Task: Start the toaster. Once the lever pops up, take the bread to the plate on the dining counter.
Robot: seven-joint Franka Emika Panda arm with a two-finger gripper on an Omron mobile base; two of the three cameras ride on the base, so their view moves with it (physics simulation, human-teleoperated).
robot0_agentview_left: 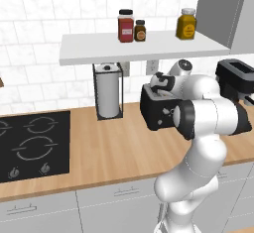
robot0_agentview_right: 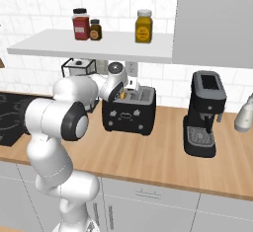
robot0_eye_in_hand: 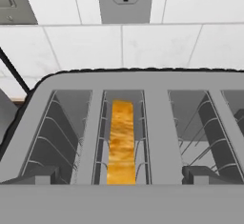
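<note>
The bread (robot0_eye_in_hand: 121, 142) stands on edge in a slot of the toaster (robot0_agentview_right: 129, 110), which sits on the worktop (robot0_agentview_right: 163, 157) below the shelf (robot0_agentview_right: 99, 46). The gripper (robot0_eye_in_hand: 121, 176) hangs right over that slot, fingers (robot0_eye_in_hand: 38, 175) spread either side of the slice, holding nothing. Looks like the grab step; next I'd expect it to sink straight down and pinch the crust

Your arm rises from the base, folds at the elbow and reaches forward with the wrist bent down. The claw (robot0_eye_in_hand: 122, 174) points downward, its two dark fingertips (robot0_eye_in_hand: 40, 174) spread wide apart, gripping nothing.
</note>
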